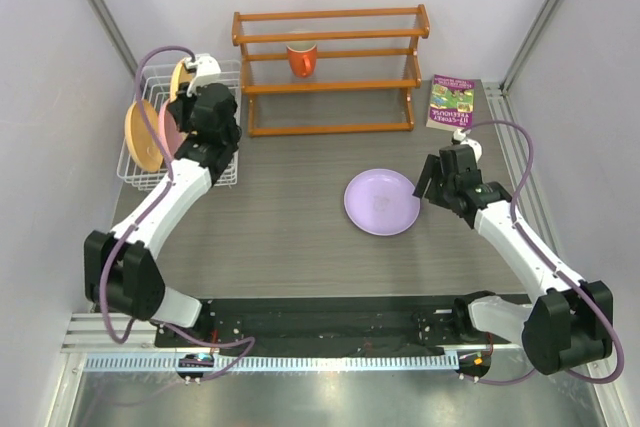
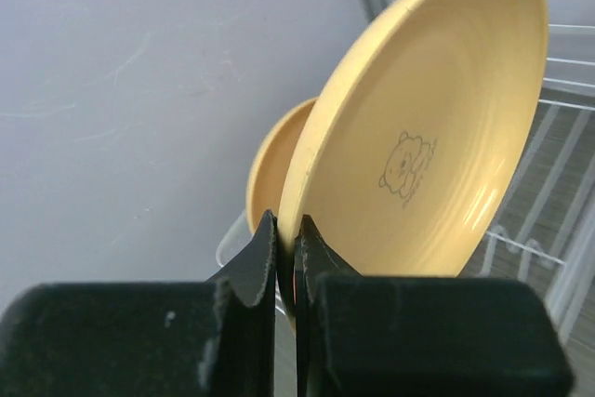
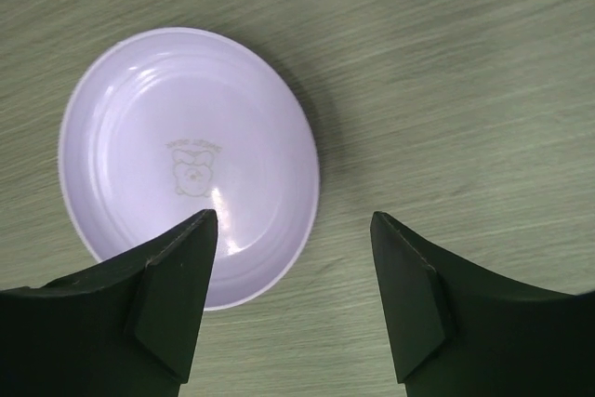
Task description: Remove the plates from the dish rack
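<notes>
The white wire dish rack stands at the far left. It holds a pink plate and one orange-tan plate, both on edge. My left gripper is over the rack. In the left wrist view it is shut on the rim of a lifted orange-tan plate, with the other orange-tan plate behind. The lavender plate lies flat on the table. My right gripper hovers open and empty just right of it. The right wrist view shows the gripper above the lavender plate's edge.
An orange-brown wooden shelf rack stands at the back with an orange-red mug on it. A booklet lies at the back right. Grey walls close in on the left, back and right.
</notes>
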Controlling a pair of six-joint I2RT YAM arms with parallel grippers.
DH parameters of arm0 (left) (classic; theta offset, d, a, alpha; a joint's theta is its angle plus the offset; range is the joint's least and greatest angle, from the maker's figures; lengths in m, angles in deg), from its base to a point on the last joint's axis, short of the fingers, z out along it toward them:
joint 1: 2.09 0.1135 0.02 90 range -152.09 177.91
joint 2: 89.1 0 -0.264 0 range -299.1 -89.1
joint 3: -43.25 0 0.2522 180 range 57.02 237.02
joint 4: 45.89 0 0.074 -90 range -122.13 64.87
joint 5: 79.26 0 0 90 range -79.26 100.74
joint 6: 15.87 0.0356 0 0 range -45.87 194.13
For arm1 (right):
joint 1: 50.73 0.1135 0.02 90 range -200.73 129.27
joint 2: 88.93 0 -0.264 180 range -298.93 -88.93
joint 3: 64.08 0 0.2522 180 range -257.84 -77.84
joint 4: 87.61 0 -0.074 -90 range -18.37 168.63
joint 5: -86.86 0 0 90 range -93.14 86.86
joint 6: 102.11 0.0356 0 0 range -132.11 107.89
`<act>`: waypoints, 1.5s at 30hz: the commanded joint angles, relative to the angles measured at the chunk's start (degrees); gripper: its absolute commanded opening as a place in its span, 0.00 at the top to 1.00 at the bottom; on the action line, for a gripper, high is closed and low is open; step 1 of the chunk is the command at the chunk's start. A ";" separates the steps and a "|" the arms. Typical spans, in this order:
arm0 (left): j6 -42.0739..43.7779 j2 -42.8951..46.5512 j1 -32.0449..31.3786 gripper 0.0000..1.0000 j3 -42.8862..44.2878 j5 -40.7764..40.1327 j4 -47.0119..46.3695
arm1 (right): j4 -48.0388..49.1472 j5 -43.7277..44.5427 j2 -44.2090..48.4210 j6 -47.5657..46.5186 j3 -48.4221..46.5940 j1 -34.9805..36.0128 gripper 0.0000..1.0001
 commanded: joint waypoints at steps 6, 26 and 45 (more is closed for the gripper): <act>-35.51 11.51 -2.42 1.00 0.17 35.25 24.82 | 11.21 -15.23 2.04 -1.03 -4.43 1.31 0.21; -54.00 7.04 -14.36 1.00 -5.99 53.16 20.77 | 22.58 -14.98 -9.47 3.90 -9.44 11.95 0.23; -53.91 6.34 -16.39 1.00 -7.22 58.78 14.62 | 23.28 -16.03 -15.10 3.37 -9.71 12.21 0.61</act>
